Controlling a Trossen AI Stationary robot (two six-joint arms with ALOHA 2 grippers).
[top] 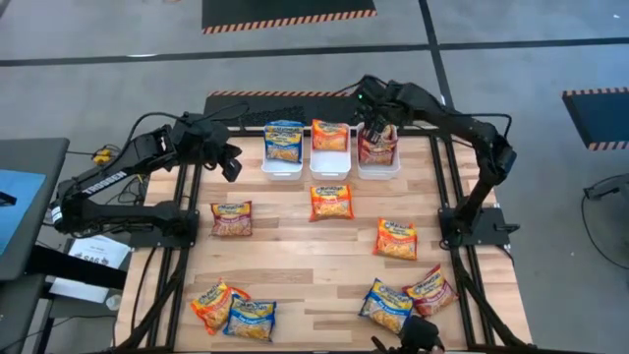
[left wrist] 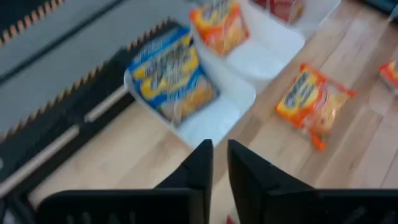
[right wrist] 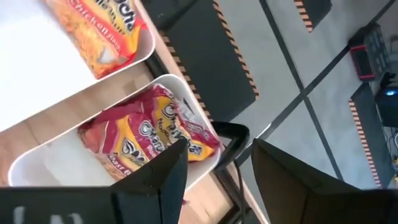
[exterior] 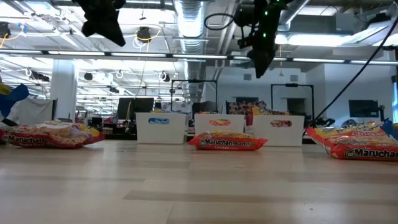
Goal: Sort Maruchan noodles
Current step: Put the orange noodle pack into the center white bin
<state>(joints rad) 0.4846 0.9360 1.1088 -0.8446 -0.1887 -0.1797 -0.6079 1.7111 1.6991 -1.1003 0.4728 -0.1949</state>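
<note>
My right fingers [right wrist: 165, 171] stand parted with nothing between them, hanging over the right-hand white tray [top: 378, 165] at the top centre of the high view, where a dark red packet [right wrist: 149, 134] lies tilted against the tray's far wall. The right gripper [top: 376, 128] sits above that tray's back edge. My left fingers [left wrist: 200, 163] are nearly together, only a narrow gap showing, and they carry nothing; the left gripper [top: 228, 160] hovers at upper left of the high view, just beside the left tray [top: 282, 167], which holds a blue packet [top: 283, 140]. The middle tray [top: 330, 165] holds an orange packet [top: 330, 134].

On the table [top: 295, 256] more noodles lie loose: an orange packet [top: 331, 202] just below the trays, a dark red one [top: 232, 218] at left centre, an orange one [top: 396, 239] at right centre, an orange and blue pair [top: 234, 312] touching at lower left, and a blue and dark red pair [top: 407, 298] at lower right.
</note>
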